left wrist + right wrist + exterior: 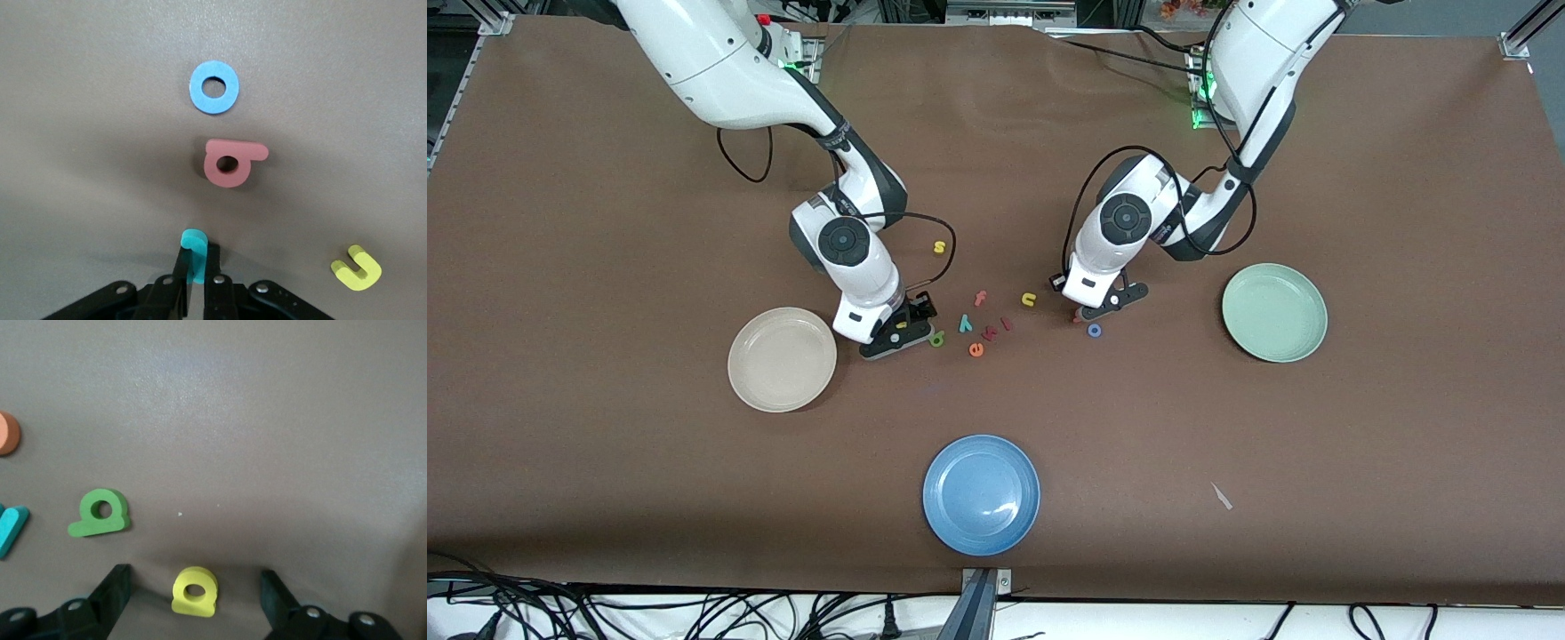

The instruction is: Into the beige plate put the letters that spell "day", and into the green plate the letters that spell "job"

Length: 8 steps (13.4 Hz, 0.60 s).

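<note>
My left gripper (pixel 198 259) is shut on the teal "j" (pixel 195 248), low over the table. The pinkish-red "b" (pixel 230 162) and the blue ring "o" (pixel 213 87) lie flat just ahead of it; in the front view the "o" (pixel 1094 330) is beside the left gripper (pixel 1083 315). My right gripper (pixel 195 581) is open with a finger on each side of the yellow "a" (pixel 195 591), touching neither. The green "d" (pixel 100 513) and teal "y" (pixel 10 528) lie close by. The beige plate (pixel 740 373) is beside the right gripper (pixel 901 331). The green plate (pixel 1232 311) lies toward the left arm's end.
A blue plate (pixel 981 494) sits nearest the front camera. Loose letters lie between the grippers: yellow "u" (pixel 1029 300), yellow "s" (pixel 939 247), pink "f" (pixel 980 298), orange "e" (pixel 976 349). A small scrap (pixel 1221 496) lies near the front.
</note>
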Each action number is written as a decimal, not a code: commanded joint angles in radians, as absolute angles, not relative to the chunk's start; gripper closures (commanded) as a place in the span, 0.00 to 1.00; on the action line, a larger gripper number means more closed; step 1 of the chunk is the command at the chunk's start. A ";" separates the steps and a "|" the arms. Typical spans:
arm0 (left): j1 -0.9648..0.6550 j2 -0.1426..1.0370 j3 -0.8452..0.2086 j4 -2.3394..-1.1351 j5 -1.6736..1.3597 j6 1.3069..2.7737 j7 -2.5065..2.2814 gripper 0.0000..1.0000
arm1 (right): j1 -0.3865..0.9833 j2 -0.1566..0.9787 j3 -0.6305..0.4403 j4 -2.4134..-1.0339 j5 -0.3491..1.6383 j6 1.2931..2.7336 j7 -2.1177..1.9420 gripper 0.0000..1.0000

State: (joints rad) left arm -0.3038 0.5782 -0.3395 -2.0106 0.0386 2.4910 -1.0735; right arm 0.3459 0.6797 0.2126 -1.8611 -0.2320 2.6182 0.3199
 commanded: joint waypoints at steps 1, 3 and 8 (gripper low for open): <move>-0.302 0.562 -0.331 -1.996 0.071 2.450 -1.085 1.00 | 0.324 0.684 0.224 -1.881 -0.250 2.638 0.313 0.32; -0.246 0.467 -0.334 -1.977 0.074 2.248 -0.992 1.00 | 0.319 0.680 0.222 -1.885 -0.252 2.634 0.311 0.36; -0.028 0.339 -0.336 -1.948 0.064 1.950 -0.634 1.00 | 0.304 0.673 0.222 -1.910 -0.250 2.637 0.313 0.50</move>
